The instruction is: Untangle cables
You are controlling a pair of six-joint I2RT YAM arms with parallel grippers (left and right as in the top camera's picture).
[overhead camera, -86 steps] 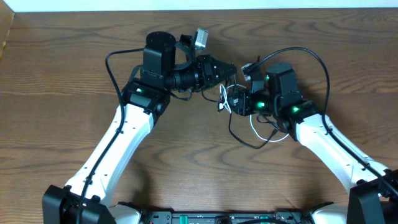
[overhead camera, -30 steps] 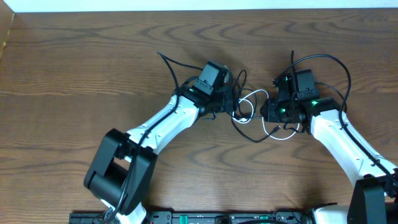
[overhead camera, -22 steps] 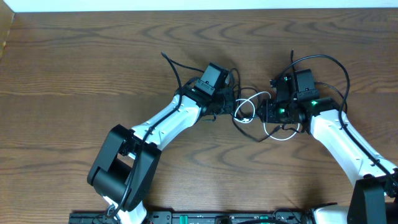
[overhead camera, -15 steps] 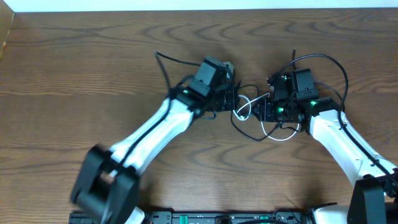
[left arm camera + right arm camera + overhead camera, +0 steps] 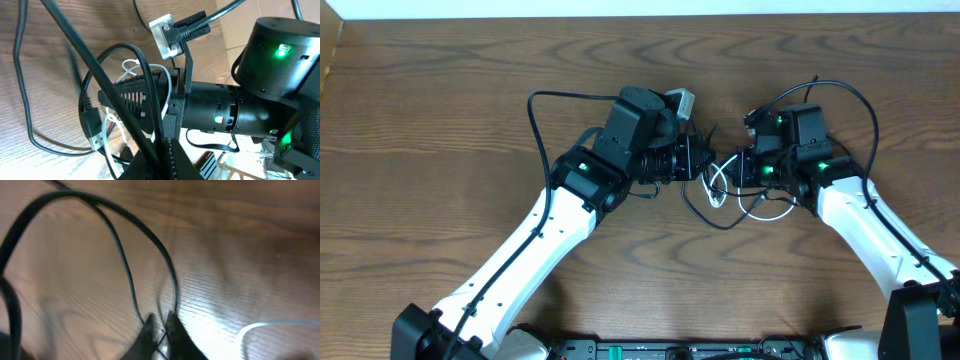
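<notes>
A tangle of thin rubber cables (image 5: 722, 192), several black ones and one white cord (image 5: 717, 180), is a little right of the middle of the brown wooden tabletop (image 5: 440, 120), nearer to its far edge. On its left side, the left gripper (image 5: 161, 150) is pressed together, pinching black cords. On its right, the right gripper (image 5: 160, 327) is also closed, pinching one thin black cord (image 5: 125, 265).

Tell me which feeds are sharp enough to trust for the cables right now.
Overhead: sharp and evenly lit, the cables read cleanly. Left wrist: near strands mostly crisp, with some smear toward the left side. Right wrist: badly blurred, strands streaked, and a bright glare patch on the table washes out the wood grain.
</notes>
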